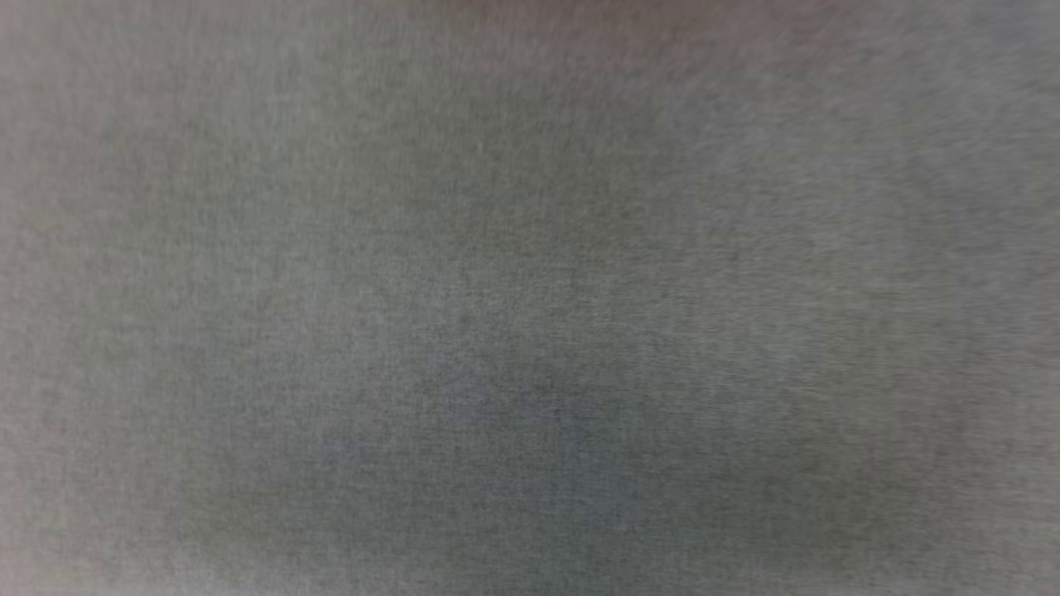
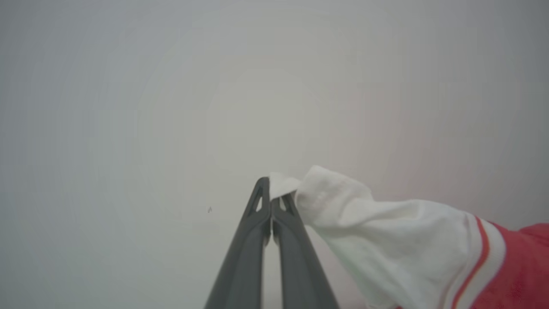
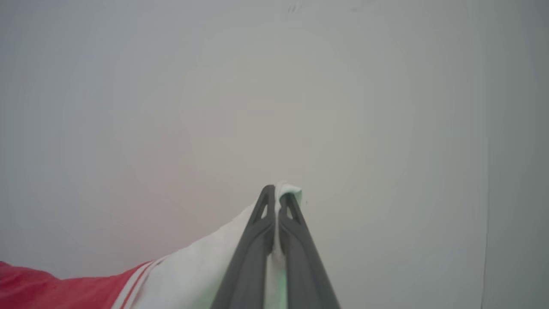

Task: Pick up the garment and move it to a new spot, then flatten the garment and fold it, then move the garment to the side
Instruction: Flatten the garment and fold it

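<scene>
In the left wrist view my left gripper [image 2: 272, 189] is shut on the tip of the garment's white sleeve [image 2: 386, 231]. That sleeve runs off to the right past red-white stripe trim into the red body [image 2: 523, 266]. In the right wrist view my right gripper [image 3: 276, 195] is shut on the other white sleeve [image 3: 201, 270], whose cloth trails down-left past striped trim to the red body [image 3: 47, 287]. A small fold of white cloth pokes out above each pair of fingertips. The rest of the garment is out of view.
A plain pale grey surface [image 2: 171, 107] lies beyond both grippers. The head view is a blurred, even grey surface [image 1: 530, 298] with a faint reddish tint along its top edge. A thin seam line [image 3: 487, 214] runs down the right side of the right wrist view.
</scene>
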Available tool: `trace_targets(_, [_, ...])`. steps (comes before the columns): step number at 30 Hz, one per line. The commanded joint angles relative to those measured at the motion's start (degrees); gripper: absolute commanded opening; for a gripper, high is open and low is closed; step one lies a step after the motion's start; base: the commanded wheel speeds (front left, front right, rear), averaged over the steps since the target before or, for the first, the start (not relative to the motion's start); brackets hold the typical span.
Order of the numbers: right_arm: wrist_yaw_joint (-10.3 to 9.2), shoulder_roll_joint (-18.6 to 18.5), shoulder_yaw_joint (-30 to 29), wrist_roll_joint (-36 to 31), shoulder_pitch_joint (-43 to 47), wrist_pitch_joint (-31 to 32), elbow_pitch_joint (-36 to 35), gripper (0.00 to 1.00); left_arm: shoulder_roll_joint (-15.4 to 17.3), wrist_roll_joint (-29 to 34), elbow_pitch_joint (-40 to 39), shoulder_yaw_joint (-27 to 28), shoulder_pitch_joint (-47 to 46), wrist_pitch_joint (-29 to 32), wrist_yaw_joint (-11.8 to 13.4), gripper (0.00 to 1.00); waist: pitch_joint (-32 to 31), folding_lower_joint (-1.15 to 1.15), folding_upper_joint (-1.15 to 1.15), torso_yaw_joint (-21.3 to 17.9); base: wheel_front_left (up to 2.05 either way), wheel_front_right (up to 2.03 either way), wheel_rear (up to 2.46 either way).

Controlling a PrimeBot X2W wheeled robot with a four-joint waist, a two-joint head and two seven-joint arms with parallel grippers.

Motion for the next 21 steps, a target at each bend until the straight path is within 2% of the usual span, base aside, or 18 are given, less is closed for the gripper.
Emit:
trace_targets(1, [-0.10,-0.6,-0.3,-0.2,1.5,-0.3,-1.7,0.00,-0.3,0.6,1.0,-0.3,0.3,-1.2,-0.7,0.00,4.0,0.00,0.00,2.7,0.00,0.00,0.00])
trace_targets(5, [-0.09,-1.8,4.2,1.7,7.7,-0.3,-2.8,0.00,-1.5,-0.3,3.1,-1.4,5.6,-1.8,-2.9,0.00,1.9,0.00,0.00,3.6,0.00,0.00,0.00])
trace_targets(11, [-0.09,-5.1,12.2,9.9,17.7,1.0,-3.4,0.00,-1.9,-1.4,5.1,-4.3,14.5,4.4,-5.5,0.00,-3.6,0.00,0.00,3.8,0.00,0.00,0.00])
trace_targets(17, [-0.10,-8.7,17.0,20.0,28.5,9.7,-7.6,0.00,-0.3,-5.4,1.9,-5.8,24.6,14.5,-8.0,0.00,-9.7,0.00,0.00,2.9,0.00,0.00,0.00])
trace_targets(21, [-0.10,-11.4,17.8,26.1,36.8,16.6,-12.1,0.00,3.0,-8.4,-4.3,-6.1,33.6,19.6,-7.6,0.00,-13.3,0.00,0.00,2.2,0.00,0.00,0.00])
